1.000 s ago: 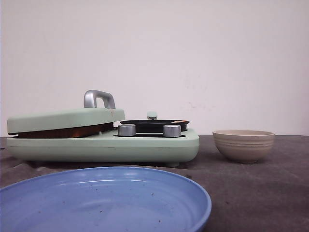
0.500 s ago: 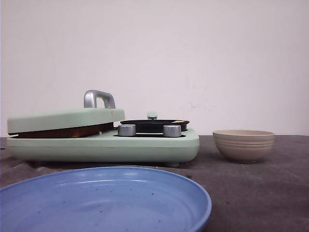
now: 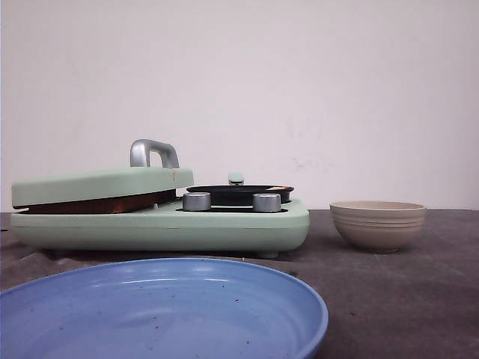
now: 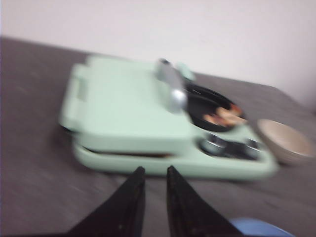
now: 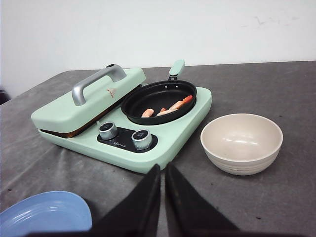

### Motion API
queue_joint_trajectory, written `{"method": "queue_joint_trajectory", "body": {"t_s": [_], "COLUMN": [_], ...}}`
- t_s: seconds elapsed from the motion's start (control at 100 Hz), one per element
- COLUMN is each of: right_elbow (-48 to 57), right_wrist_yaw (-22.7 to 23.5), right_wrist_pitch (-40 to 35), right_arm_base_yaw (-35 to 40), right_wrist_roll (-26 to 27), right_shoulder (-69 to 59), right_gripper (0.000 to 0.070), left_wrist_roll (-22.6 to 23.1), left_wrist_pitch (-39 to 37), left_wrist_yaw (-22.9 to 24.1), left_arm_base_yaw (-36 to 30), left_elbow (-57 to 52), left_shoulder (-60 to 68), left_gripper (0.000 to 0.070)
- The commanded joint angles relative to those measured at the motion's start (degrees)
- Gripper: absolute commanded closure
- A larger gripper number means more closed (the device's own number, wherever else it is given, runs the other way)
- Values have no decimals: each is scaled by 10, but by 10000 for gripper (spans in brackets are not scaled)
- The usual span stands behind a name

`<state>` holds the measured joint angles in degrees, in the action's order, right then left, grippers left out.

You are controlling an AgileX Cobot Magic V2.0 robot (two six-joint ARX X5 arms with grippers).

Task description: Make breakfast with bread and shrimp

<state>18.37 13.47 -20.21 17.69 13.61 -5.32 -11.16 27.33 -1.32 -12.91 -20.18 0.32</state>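
The shrimp (image 5: 168,107) are a few pink-orange pieces lying in the black pan (image 5: 158,101) on the right half of the mint-green breakfast maker (image 3: 161,224). They also show, blurred, in the left wrist view (image 4: 224,116). The bread is hidden; the maker's lid (image 3: 101,185) with its silver handle (image 3: 153,153) is down, and only a brown strip shows in the gap. My left gripper (image 4: 155,172) is slightly open and empty, just in front of the maker's near side. My right gripper (image 5: 163,168) is shut and empty, in front of the maker's knob corner.
A beige bowl (image 3: 378,223) stands right of the maker, empty in the right wrist view (image 5: 242,142). A blue plate (image 3: 161,314) lies in front, nearest the camera. Two silver knobs (image 3: 196,201) sit on the maker's front. Dark grey tabletop (image 3: 389,299) spreads around.
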Motion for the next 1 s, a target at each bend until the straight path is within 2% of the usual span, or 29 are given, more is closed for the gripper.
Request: {"method": "queue_joint_trajectory", "body": {"t_s": [0.0,0.1,0.24,0.36,0.46,0.54,0.59,0.8,0.99], "right_elbow": [4,4,4,4,4,4,4,4,4], "right_wrist_yaw": [0,0,0,0,0,0,0,0,0], "right_wrist_pitch": [9,9,9,9,9,9,9,9,9], "right_arm_base_yaw": [3,3,3,3,3,3,3,3,3], "right_wrist_roll": [6,6,6,6,6,6,6,6,6], "right_shoulder": [-1,-1,-1,-1,-1,-1,-1,-1,-1], "right_gripper": [691,692,691,691,691,691,691,691,691], "left_wrist_roll": [113,163,208,203,168,156,156,161,161], "left_wrist_pitch": [-61,-128,-161,-204,-231,-193,-170,-170,-171], "left_wrist_yaw": [18,8,-9,-47,-71,-89,-91,-82,-97], "left_arm_base_yaw": [15,48,95,135,148,148,148,148,148], "left_elbow": [30,74,115,154,189,194,194,194,194], "left_shoulder": [-1,-1,-1,-1,-1,-1,-1,-1,-1], "left_gripper": [700,700,700,700,700,700,700,700,700]}}
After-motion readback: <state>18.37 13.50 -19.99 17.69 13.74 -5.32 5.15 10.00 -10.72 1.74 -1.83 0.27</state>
